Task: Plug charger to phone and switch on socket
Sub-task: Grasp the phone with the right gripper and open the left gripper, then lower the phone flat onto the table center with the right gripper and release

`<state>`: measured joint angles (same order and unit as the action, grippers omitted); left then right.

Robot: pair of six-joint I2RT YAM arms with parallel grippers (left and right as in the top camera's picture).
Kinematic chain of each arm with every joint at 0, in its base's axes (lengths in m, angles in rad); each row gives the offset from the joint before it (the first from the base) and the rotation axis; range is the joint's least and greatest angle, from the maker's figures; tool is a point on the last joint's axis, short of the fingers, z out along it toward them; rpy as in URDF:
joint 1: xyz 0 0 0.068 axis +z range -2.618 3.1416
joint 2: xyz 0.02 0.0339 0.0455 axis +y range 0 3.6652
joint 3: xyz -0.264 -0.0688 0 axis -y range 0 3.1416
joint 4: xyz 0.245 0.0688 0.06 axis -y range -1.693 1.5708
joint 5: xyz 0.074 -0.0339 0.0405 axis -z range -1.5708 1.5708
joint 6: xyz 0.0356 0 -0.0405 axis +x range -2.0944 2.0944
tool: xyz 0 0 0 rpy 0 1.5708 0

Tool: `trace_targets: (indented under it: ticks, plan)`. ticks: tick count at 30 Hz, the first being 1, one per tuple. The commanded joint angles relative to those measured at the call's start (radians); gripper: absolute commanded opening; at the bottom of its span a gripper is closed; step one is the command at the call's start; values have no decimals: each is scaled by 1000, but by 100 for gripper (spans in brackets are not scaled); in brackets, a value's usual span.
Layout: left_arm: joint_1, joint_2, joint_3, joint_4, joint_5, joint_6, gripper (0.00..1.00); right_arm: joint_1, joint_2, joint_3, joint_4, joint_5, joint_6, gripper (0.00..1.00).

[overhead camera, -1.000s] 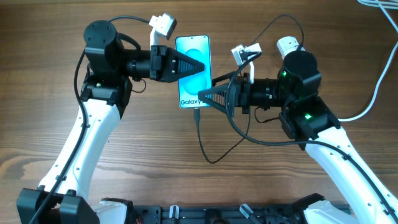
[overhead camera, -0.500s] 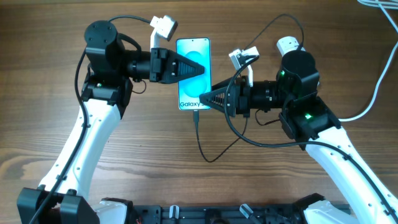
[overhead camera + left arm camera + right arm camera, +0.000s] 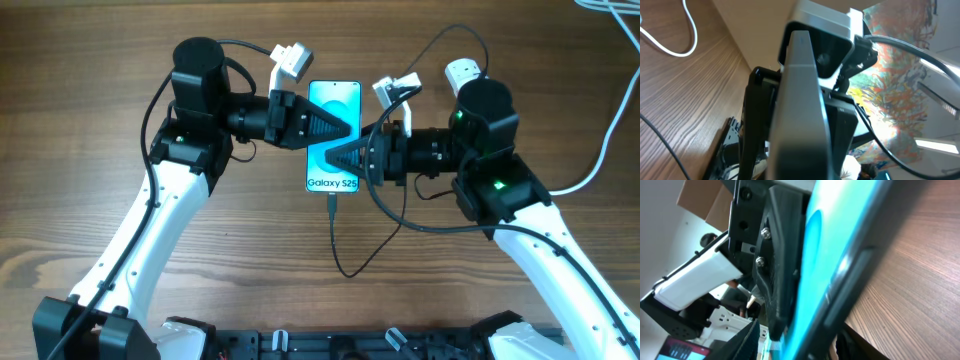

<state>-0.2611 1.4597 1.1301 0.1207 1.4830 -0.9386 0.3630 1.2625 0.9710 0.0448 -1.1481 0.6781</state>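
Observation:
The phone point(image 3: 334, 100) shows its cyan screen at the table's middle, dark text at its near end. My left gripper point(image 3: 352, 128) reaches over it from the left, shut on the phone, whose thin edge point(image 3: 797, 100) fills the left wrist view. My right gripper point(image 3: 333, 156) comes from the right, open, one finger point(image 3: 750, 340) standing off the cyan screen point(image 3: 840, 255). The charger point(image 3: 345, 262), a thin black cable, meets the phone's near edge and loops away to the right. A white end of the socket point(image 3: 462, 72) peeks out behind the right arm.
A thick white cord point(image 3: 608, 135) runs along the right side toward the far right corner, and also shows on the wood point(image 3: 670, 47) in the left wrist view. The arms' bases and a black rail point(image 3: 330, 345) line the near edge.
The left arm and the phone have shifted right and toward the near side. The right gripper has narrowed from wide open and now sits at the phone's right edge. The cable followed.

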Motion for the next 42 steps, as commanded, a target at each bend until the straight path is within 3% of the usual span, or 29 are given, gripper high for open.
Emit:
trace_targets:
  ticks: [1,4,7,11,16,19,20,21,22,30,33,36,39,42]
  plan:
    - [-3,-6,1,10,16,46,4,-10,8,9,-36,-48,13,50]
    - [-3,-6,1,37,16,46,4,-10,8,9,-98,-48,10,40]
    - [-3,-6,1,51,16,71,4,-10,8,9,-116,-63,10,38]
    - [-3,-6,1,51,16,112,4,-10,8,8,-119,-66,11,28]
    - [-3,-6,1,51,16,125,4,-10,8,9,-118,-66,10,4]
    - [-3,-6,1,51,16,132,7,-10,8,9,-118,-65,10,4]
    - [-3,-6,1,51,16,148,11,-10,8,9,-117,-65,11,4]
    - [-3,-6,1,51,14,148,50,-10,8,9,-117,-65,13,5]
    - [1,-6,1,51,8,148,73,-10,8,9,-117,-64,13,4]
    - [138,-6,1,51,-7,152,77,-28,8,8,-133,32,7,4]
    - [194,-6,1,8,-8,230,100,-30,13,8,-217,114,-34,4]
    - [234,-6,1,-140,-46,349,100,-30,39,8,-331,174,-120,4]
    - [253,-6,1,-347,-192,468,100,-30,83,8,-404,237,-164,5]
    - [252,-6,1,-592,-507,547,100,-29,159,6,-431,272,-172,4]
